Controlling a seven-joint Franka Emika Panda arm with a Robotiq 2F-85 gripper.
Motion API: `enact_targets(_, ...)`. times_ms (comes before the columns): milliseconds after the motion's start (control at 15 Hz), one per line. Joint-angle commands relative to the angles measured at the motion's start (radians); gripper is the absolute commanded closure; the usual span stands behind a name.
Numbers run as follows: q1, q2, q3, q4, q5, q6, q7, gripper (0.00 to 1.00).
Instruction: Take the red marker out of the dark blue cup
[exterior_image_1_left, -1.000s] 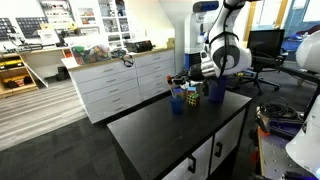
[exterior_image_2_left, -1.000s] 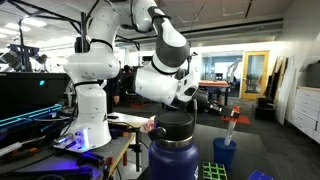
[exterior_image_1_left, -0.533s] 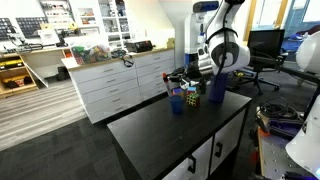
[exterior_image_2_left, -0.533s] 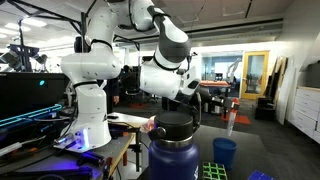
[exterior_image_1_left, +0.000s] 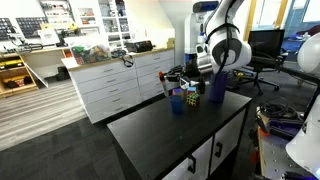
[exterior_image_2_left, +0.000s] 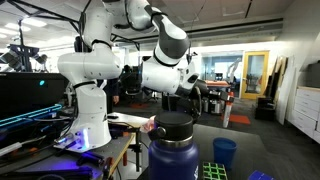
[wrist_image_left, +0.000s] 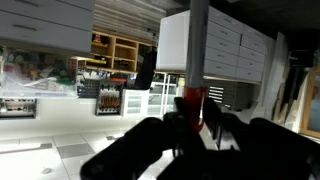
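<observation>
My gripper (exterior_image_2_left: 222, 100) is shut on the red marker (exterior_image_2_left: 227, 112) and holds it upright in the air above the dark blue cup (exterior_image_2_left: 225, 152). The marker's lower end is clear of the cup's rim. In the wrist view the red marker (wrist_image_left: 192, 100) sits between my two dark fingers (wrist_image_left: 193, 122). In an exterior view the small blue cup (exterior_image_1_left: 177, 102) stands on the black table (exterior_image_1_left: 160, 135) below my gripper (exterior_image_1_left: 179, 78); the marker can be made out there.
A multicoloured cube (exterior_image_1_left: 193, 98) and a taller violet-blue cylinder (exterior_image_1_left: 215, 92) stand beside the cup. A big dark bottle (exterior_image_2_left: 172, 150) fills the foreground, with the cube (exterior_image_2_left: 212, 172) to its right. White drawer cabinets (exterior_image_1_left: 120, 85) stand behind the table.
My gripper has risen with the red marker, lifting it up out of the dark blue cup. The cup has stayed in place.
</observation>
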Motion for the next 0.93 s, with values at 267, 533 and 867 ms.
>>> enact_targets(267,0.056,-0.001,0.089,0.002,0.0,0.116,0.01,0.93)
enact_targets(533,0.03,-0.001,0.18,0.018,-0.024,0.181,0.023,0.93)
enact_targets(867,0.007,-0.01,0.261,0.051,-0.109,0.282,0.043,0.93)
